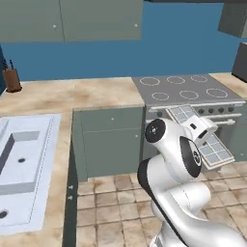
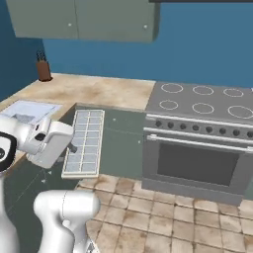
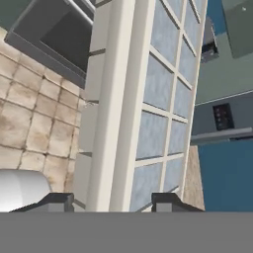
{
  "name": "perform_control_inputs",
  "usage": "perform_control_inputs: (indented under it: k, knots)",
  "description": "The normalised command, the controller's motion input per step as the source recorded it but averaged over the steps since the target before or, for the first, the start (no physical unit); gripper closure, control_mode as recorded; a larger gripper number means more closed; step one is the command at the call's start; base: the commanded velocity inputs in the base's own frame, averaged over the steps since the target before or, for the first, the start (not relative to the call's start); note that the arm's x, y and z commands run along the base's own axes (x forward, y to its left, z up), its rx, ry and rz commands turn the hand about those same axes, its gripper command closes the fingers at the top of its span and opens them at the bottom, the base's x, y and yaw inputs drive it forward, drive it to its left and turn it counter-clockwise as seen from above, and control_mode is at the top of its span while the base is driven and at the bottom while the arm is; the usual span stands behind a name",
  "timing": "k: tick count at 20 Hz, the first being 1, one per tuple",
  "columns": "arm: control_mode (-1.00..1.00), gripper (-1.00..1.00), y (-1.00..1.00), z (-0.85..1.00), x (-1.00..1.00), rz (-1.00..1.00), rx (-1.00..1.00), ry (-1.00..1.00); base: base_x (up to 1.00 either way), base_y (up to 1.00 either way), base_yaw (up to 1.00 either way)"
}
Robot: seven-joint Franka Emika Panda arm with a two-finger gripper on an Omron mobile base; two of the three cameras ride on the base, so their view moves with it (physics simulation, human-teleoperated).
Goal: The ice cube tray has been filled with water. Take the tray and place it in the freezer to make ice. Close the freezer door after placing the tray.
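The flat, pale grey-white gridded ice cube tray (image 2: 84,143) is clamped edgewise between the dark fingers (image 3: 170,201), carried off the table for the freezer.

Rendered home kitchen. Evidence: grey stove with six ring burners on a flat cooktop (image 1: 185,88), knob row and dark-windowed oven door below it (image 2: 197,165). Beige mottled stone-look countertop (image 1: 72,94) runs in an L along a plain blue wall (image 2: 207,44). Grey-green base cabinets with small round knobs (image 1: 113,140) sit under the counter, matching wall cabinets (image 2: 84,20) above. Pale grey-white rectangular sink basin (image 1: 19,154) set into the counter at left. Brown wooden knife block with dark handles (image 1: 12,79) stands in the counter's corner. Floor is tan square tile with dark brown grout (image 2: 163,217).
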Motion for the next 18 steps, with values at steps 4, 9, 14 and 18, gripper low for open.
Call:
perform_control_inputs:
  k: [4,9,14,18]
  knots:
    - [1.0,1.0,0.0,0.0,0.0,0.0,0.0,0.0,-0.05,-0.19,-0.47]
    - [1.0,1.0,0.0,0.0,0.0,0.0,0.0,0.0,-0.04,-0.29,-0.46]
    - [1.0,1.0,0.0,0.0,0.0,0.0,0.0,0.0,0.0,-0.3,-0.45]
    - [1.0,1.0,0.0,0.0,0.0,0.0,0.0,0.0,0.0,-0.3,-0.44]
